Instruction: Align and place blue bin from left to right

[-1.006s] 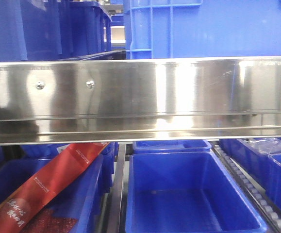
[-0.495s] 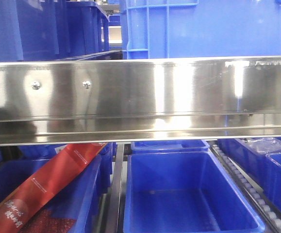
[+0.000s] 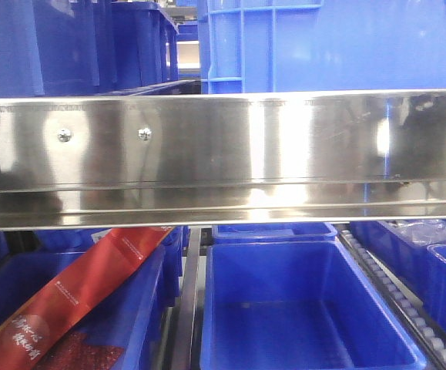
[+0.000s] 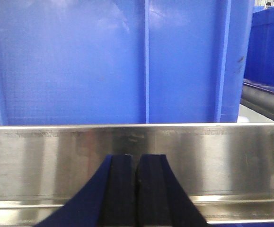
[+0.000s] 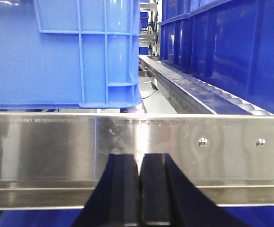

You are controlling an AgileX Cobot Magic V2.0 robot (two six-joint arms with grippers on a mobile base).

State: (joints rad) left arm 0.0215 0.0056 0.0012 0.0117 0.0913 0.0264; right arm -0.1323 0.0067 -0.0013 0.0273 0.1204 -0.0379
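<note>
The blue bin (image 3: pixel 338 46) stands on the upper shelf level behind the steel rail (image 3: pixel 223 154), at the upper right of the front view. Its flat ribbed wall (image 4: pixel 80 61) fills the top of the left wrist view. Its ribbed right corner (image 5: pixel 108 52) shows at the upper left of the right wrist view. My left gripper (image 4: pixel 137 161) is shut with nothing in it, just in front of the rail and below the bin. My right gripper (image 5: pixel 139 158) is shut and empty too, in front of the rail under the bin's right corner.
Darker navy bins (image 3: pixel 92 42) stand at the upper left, and more of them (image 5: pixel 222 42) sit right of a roller track (image 5: pixel 193 92). Below the rail are an open blue bin (image 3: pixel 300 308), a red packet (image 3: pixel 76 293) in a left bin, and rollers (image 3: pixel 392 293).
The whole front view swayed slightly left, then back right. The blue bin keeps its place relative to the rail's screws.
</note>
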